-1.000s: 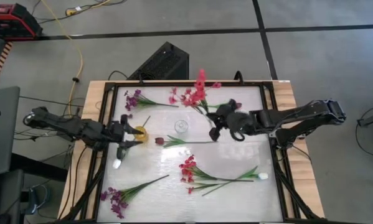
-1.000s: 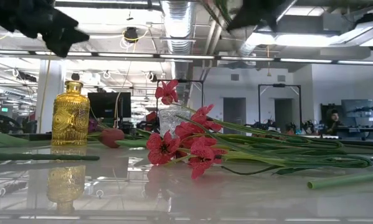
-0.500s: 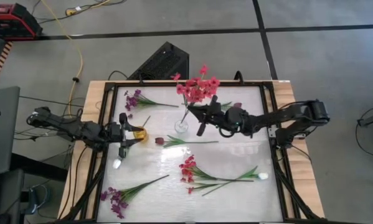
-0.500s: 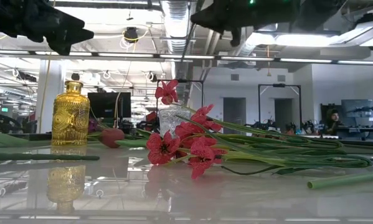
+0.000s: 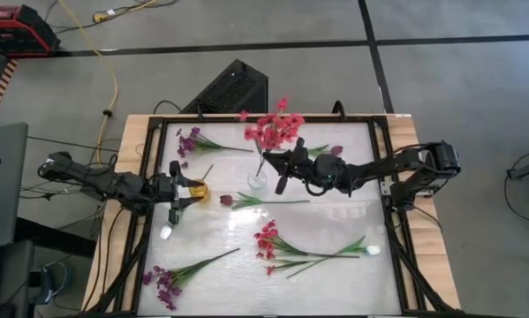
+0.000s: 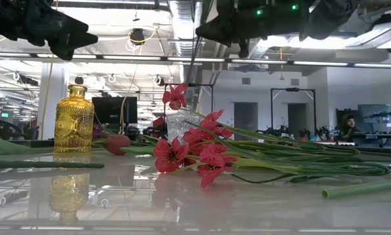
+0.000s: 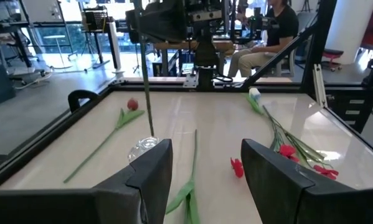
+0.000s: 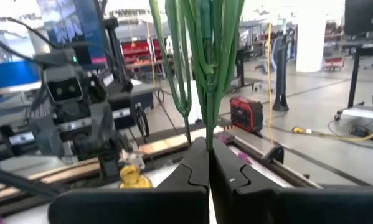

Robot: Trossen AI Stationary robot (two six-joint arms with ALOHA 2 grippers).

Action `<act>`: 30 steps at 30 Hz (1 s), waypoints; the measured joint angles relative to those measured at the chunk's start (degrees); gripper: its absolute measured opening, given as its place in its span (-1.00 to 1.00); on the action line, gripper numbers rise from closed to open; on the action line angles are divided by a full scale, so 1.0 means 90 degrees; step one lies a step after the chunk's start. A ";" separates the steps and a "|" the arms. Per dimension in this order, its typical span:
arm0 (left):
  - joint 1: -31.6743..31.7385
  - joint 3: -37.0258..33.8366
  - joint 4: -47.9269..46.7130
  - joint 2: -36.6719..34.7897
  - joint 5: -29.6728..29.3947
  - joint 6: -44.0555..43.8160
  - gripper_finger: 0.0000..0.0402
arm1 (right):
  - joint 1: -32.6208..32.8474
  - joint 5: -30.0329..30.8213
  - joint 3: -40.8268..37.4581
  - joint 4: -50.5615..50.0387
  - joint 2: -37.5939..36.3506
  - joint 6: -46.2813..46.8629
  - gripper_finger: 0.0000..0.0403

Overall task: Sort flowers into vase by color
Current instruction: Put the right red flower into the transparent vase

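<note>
The right hand [image 5: 280,170] is clenched on the thin green stems of a red-pink artificial flower sprig [image 5: 273,131], holding it upright over the small clear glass vase [image 5: 258,179] near the middle of the white glossy table [image 5: 335,225]; in the right wrist view the two dark fingers [image 8: 192,171] are pressed together around the bundle of stems, which rise straight up out of them. From above, the stem runs down to the vase mouth, though whether its tip is already inside the neck cannot be made out. The step in hand looks like seating this red sprig in the clear vase. The next move calls for a straight, gentle lowering so the stem end slips through the narrow opening without tipping the light vase, then letting go. The left hand [image 5: 172,196] waits beside the amber yellow glass bottle-vase [image 5: 196,187] at the table's left edge, its fingers [image 7: 150,174] spread apart and holding nothing. Lying flat on the table and waiting to be sorted are a purple sprig [image 5: 191,140] at the far left, another purple sprig [image 5: 165,283] at the near left corner, a dark maroon bud on a stem [image 5: 227,200] just past the amber vase, a red-pink cluster [image 5: 267,241] near the centre, and a white bud [image 5: 372,250] on a long stem to its right.
</note>
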 joint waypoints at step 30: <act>0.0002 0.0000 -0.0117 0.0002 -0.0016 -0.0005 -0.09 | -0.0005 0.0007 -0.0029 -0.0983 0.0147 0.0428 -0.21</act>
